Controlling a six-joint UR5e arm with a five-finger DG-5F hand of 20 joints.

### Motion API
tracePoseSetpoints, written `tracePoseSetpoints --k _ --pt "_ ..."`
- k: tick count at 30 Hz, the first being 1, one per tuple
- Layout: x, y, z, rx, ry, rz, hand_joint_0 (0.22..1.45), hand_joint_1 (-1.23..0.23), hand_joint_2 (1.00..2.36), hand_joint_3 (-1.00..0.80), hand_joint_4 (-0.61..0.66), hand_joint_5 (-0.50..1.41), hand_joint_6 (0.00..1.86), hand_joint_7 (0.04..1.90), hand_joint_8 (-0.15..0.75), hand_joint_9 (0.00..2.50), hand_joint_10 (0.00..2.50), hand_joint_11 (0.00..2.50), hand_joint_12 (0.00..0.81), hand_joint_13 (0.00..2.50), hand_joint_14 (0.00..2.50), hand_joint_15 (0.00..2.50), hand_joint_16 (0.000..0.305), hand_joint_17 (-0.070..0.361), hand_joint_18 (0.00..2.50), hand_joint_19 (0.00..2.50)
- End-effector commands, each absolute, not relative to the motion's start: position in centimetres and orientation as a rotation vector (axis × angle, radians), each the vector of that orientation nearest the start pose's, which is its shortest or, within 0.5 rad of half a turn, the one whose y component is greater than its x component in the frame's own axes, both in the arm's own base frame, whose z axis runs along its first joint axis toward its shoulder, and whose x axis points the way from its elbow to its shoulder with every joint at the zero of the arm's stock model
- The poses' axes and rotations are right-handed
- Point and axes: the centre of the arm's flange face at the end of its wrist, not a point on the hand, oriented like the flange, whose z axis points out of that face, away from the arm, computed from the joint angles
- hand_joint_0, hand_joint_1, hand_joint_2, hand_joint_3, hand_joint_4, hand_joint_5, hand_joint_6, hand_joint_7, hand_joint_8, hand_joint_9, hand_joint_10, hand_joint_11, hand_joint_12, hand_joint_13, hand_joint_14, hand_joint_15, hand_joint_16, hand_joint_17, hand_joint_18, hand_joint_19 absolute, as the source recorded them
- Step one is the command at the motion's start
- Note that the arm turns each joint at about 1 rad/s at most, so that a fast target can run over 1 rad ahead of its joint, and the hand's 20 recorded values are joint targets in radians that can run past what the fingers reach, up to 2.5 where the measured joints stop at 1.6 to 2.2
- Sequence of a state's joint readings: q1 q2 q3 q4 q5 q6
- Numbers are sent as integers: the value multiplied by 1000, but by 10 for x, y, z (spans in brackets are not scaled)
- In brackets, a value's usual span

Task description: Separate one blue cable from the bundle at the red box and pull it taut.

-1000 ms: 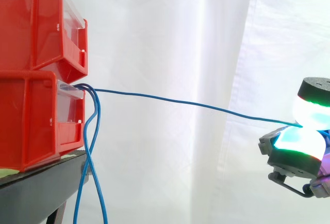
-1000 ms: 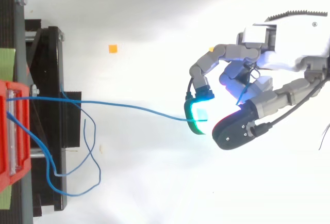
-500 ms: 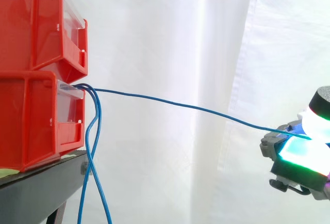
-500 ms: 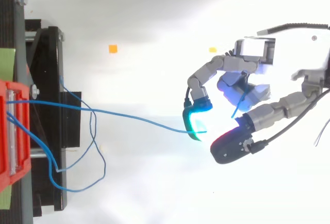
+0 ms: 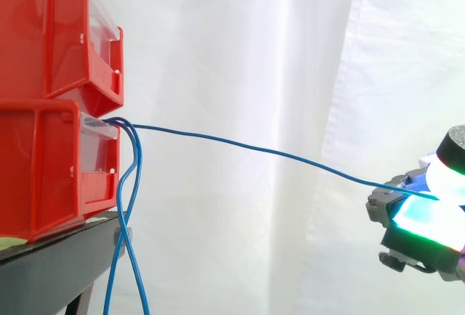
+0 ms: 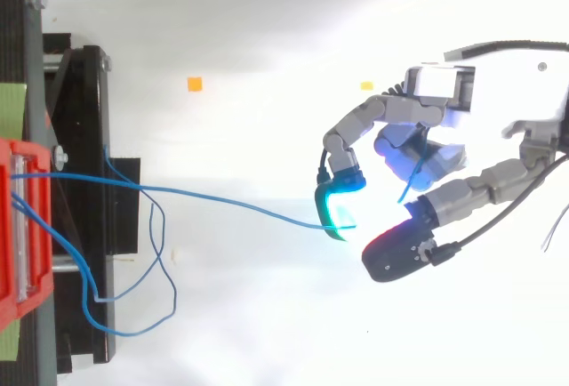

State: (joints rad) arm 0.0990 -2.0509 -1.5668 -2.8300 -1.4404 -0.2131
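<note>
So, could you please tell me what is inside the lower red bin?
Blue cables leave the lower red bin at its front: one blue cable runs to the hand, which pinches it; the other cables hang down. The bin's red walls hide how they lie inside.

Hand being cropped by right edge of side view, palm and wrist falling outside frame. Blue cable disappearing between glowing pads; exact contact spot washing out in glare. Cable's other end vanishing inside lower red bin, bin itself being cut by left edge. Loose hanging cables dropping out through bottom edge. Black stand being clipped at lower left corner. In top view, arm being cropped at right edge.
</note>
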Motion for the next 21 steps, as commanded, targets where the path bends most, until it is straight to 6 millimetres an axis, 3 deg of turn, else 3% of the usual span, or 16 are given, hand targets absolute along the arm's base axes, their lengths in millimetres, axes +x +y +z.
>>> tracePoseSetpoints --k 1,21 --pt "637 -84 245 1160 1420 942 691 -833 1016 49 -162 -129 921 1237 336 824 2500 1550 424 757 2500 1332 47 105 1417 1659" --pt "638 -83 245 1158 1419 944 691 -833 1016 45 -164 -128 921 1234 336 838 2500 1527 419 769 2500 1317 47 105 1430 1664"
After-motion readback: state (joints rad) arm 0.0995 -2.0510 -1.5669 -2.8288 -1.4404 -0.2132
